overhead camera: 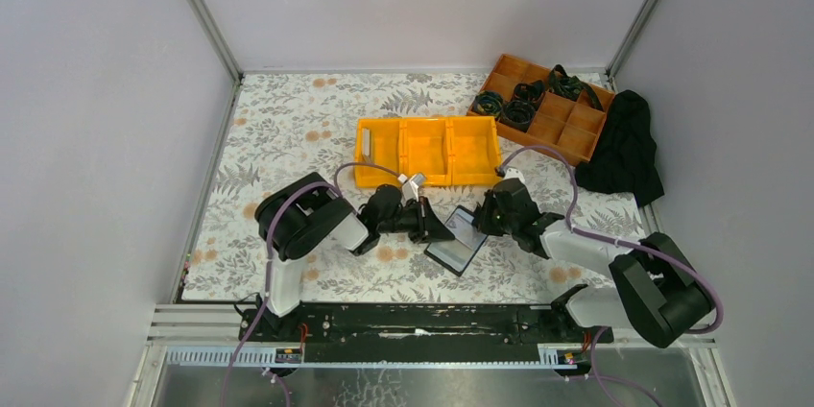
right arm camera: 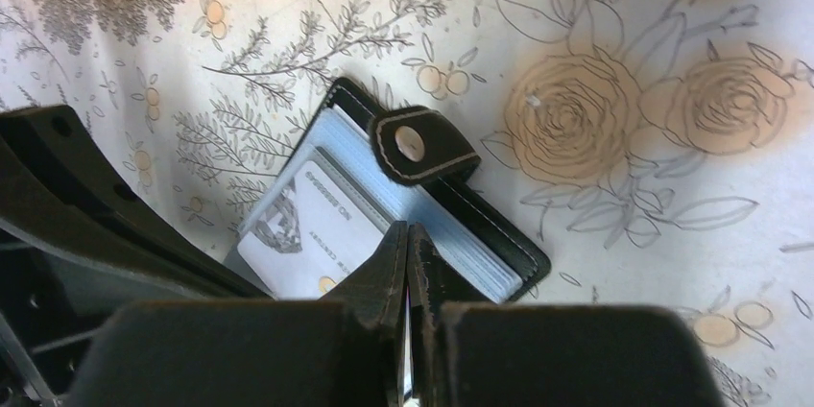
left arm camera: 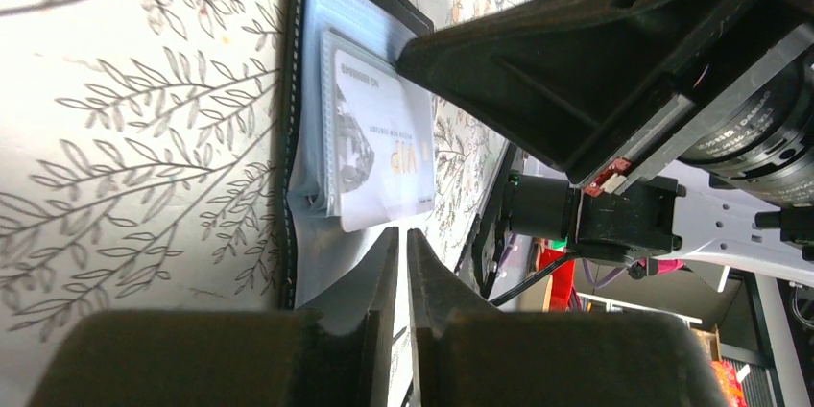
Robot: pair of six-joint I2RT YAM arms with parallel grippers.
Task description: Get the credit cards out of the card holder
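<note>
So we're mid-extraction here. The small black wallet-style card holder [overhead camera: 459, 240] with clear plastic sleeves lies open on the floral-print table cover [overhead camera: 288, 129], just in front of the yellow plastic three-compartment bin [overhead camera: 461, 179] and between the two arms. Its snap strap [right arm camera: 422, 148] is flipped out of the way.

The right gripper [right arm camera: 408, 249] has its jaws pressed fully together, with the tips down on the plastic sleeves. To me that's not a grab, it's just pinning the holder flat. The left gripper [left arm camera: 403, 263] comes in low from the other side, jaws only a narrow slit apart with nothing between them. It's aimed at a pale silver-grey credit card [left arm camera: 379, 138] that pokes partway out of its sleeve, with the tips near the card's free edge but not touching it.

There's a pale card-like thing [overhead camera: 366, 143] in the bin's left compartment, so I'd guess at least one is already out.

What's next, I reckon: that slit has to line up with the card's exposed edge, slide onto it, and clamp. Then it's a pull straight along the sleeve while the right one keeps the holder from dragging along. The card's thin and slick, so a crooked bite would probably just slip off or catch the plastic instead.
</note>
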